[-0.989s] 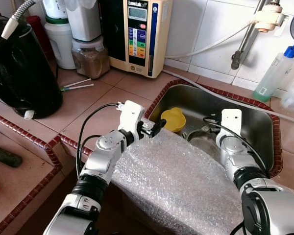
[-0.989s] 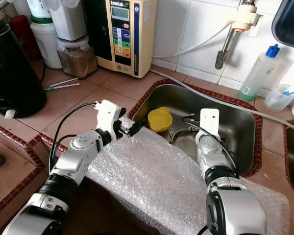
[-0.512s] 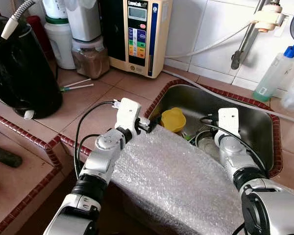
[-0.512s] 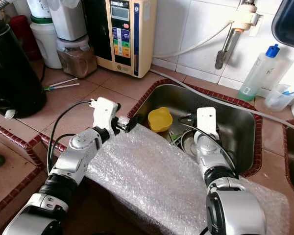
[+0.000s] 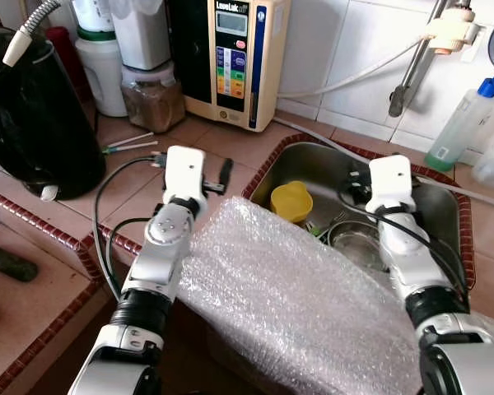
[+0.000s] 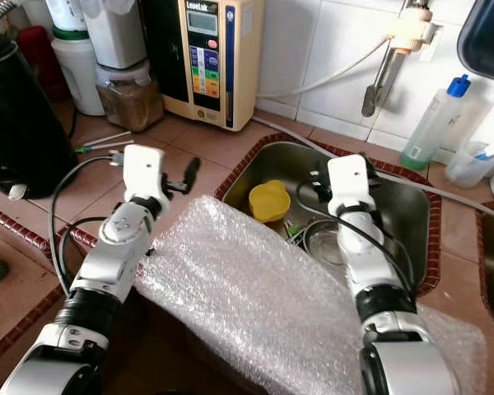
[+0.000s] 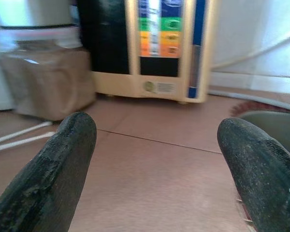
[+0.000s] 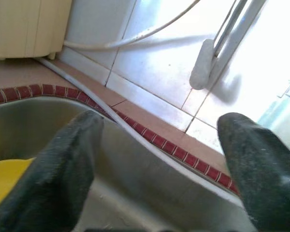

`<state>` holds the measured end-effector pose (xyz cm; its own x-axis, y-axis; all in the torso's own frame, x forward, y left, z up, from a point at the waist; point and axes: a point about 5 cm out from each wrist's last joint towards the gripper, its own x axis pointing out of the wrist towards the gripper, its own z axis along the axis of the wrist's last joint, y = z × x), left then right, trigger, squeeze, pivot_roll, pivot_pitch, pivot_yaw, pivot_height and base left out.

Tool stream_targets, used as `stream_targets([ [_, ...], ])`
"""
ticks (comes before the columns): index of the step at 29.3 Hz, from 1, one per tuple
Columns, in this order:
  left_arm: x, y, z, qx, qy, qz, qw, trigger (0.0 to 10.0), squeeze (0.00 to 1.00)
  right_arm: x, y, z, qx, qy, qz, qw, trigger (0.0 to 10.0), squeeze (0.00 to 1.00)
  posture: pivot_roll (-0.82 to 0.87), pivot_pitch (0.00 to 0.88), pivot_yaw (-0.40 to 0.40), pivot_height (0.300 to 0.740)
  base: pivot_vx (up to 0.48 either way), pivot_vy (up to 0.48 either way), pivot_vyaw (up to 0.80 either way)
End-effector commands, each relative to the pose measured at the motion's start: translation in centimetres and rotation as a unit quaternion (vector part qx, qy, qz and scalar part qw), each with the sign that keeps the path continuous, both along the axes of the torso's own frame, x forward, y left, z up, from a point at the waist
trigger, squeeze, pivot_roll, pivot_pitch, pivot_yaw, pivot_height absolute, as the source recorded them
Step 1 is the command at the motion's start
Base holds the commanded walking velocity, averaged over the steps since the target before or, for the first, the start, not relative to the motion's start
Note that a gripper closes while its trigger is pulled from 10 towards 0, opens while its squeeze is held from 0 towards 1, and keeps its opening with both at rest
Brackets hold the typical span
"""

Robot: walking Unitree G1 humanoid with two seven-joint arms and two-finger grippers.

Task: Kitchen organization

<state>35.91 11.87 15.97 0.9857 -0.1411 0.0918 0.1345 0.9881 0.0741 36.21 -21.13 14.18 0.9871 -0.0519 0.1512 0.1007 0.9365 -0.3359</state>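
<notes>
Your left gripper (image 5: pixel 218 177) stands wide and empty above the tiled counter (image 5: pixel 148 177), the bubble wrap sheet (image 5: pixel 296 296) just below it. Your right gripper (image 8: pixel 154 159) is equally wide over the steel sink (image 5: pixel 436 206), with 1 yellow cup (image 5: pixel 291 200) off to its left.

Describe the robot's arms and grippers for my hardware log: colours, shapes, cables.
Both arms are silver jointed segments with black ribbed collars near the elbows. Each wrist carries a white rectangular box, and thin black cables loop from it along the forearm. The left gripper and the right gripper each have two long, matte black fingers with rounded tips. No markings are legible.
</notes>
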Motion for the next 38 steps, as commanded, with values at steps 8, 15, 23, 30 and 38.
stream_targets([
  [8, -0.9, 0.7, 0.7, 0.04, 0.005, 0.056, 0.998, 10.0, 0.0, -1.5, -1.0, 1.9, 0.02, -0.047, 0.014, 0.999, 10.0, 1.0, 0.07, 0.0, 0.019, 0.74, 0.0, 0.0, 0.0],
  [15, -3.0, -0.1, -0.3, -0.001, 0.01, -0.019, 1.0, 10.0, 0.0, -3.5, -1.6, 1.6, 0.061, -0.04, -0.016, 0.997, 10.0, 1.0, 0.06, 0.0, 0.041, 0.74, 0.0, 0.0, 0.0],
  [23, -3.9, 1.3, -1.6, 0.005, 0.047, -0.006, 0.999, 10.0, 0.0, -5.1, -0.9, 0.9, 0.073, -0.021, -0.023, 0.997, 10.0, 1.0, 0.04, 0.0, 0.082, 0.74, 0.0, 0.0, 0.0],
  [30, -3.8, 0.0, -1.4, -0.008, 0.055, -0.054, 0.997, 10.0, 0.0, -5.8, -0.2, 1.1, 0.068, -0.01, -0.01, 0.998, 10.0, 0.82, 0.02, 0.0, 0.066, 0.74, 0.0, 0.0, 0.0],
  [38, -3.6, -0.4, -1.6, -0.034, 0.08, -0.046, 0.995, 10.0, 0.0, -6.9, 0.5, 1.1, 0.081, 0.028, 0.033, 0.996, 10.0, 0.0, 0.0, 0.0, 0.087, 0.74, 0.0, 0.0, -0.14],
])
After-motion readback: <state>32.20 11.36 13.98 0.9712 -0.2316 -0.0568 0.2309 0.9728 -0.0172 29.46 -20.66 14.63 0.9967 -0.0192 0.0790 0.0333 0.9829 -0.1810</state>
